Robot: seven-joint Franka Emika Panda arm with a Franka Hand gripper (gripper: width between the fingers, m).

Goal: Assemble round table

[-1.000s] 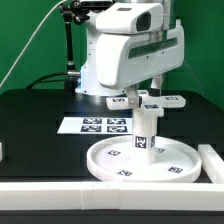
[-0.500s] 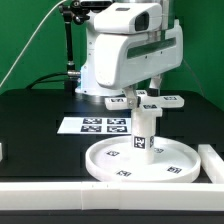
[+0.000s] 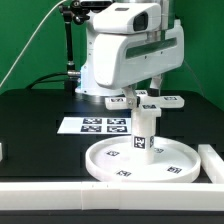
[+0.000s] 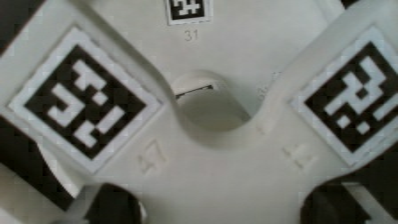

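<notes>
The large rimmed round disc lies at the front of the table. The short cylindrical leg stands upright on its middle. The cross-shaped foot piece sits on top of the leg, its tagged arms spread level. My gripper comes straight down onto it from above. In the wrist view the foot piece fills the picture, with a gap between two of its arms. My gripper has its dark fingers against both sides of the cross's middle, shut on it.
The marker board lies flat behind the disc, toward the exterior view's left. The long white border wall runs along the table's front edge and turns up at the exterior view's right. The robot's base stands behind.
</notes>
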